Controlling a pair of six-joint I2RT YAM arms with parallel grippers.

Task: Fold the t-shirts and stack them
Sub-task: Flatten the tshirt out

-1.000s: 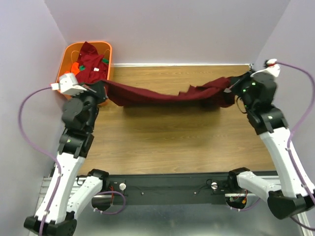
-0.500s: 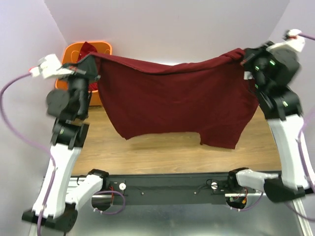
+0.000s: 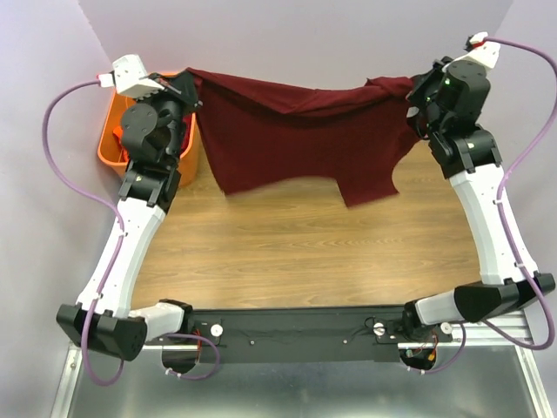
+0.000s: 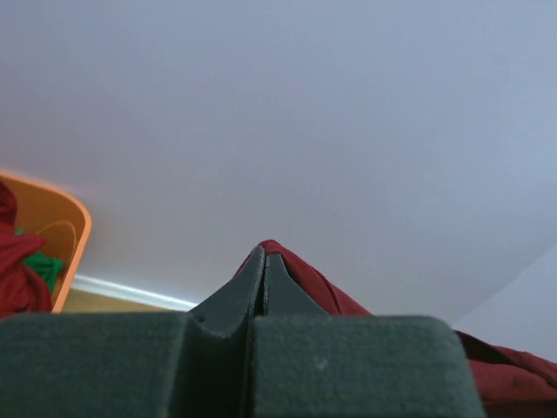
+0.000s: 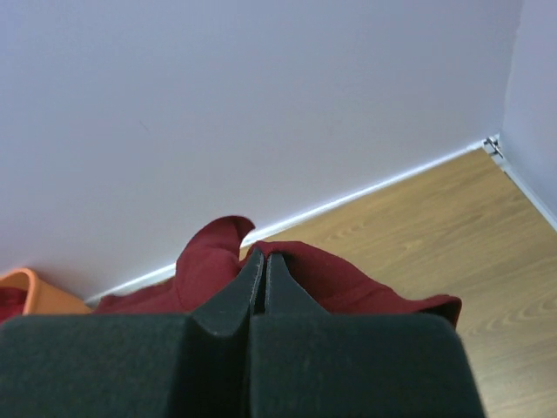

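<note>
A dark maroon t-shirt (image 3: 296,139) hangs stretched in the air between my two grippers, above the far part of the wooden table. My left gripper (image 3: 193,80) is shut on its left top corner; in the left wrist view the red cloth (image 4: 300,274) pokes out past my closed gripper (image 4: 264,254). My right gripper (image 3: 412,87) is shut on the right top corner; in the right wrist view the cloth (image 5: 209,257) bunches round my closed gripper (image 5: 264,255). The shirt's lower edge hangs loose above the table.
An orange plastic basket (image 3: 114,144) stands at the far left corner behind my left arm, holding more red and green cloth (image 4: 26,266). The wooden table (image 3: 296,252) spreads below the shirt. Lilac walls close in the back and both sides.
Both grippers lifted the shirt off the table, spreading it wide in the air; now they have moved further back toward the wall and the shirt's hanging part has swung away from the near side.
</note>
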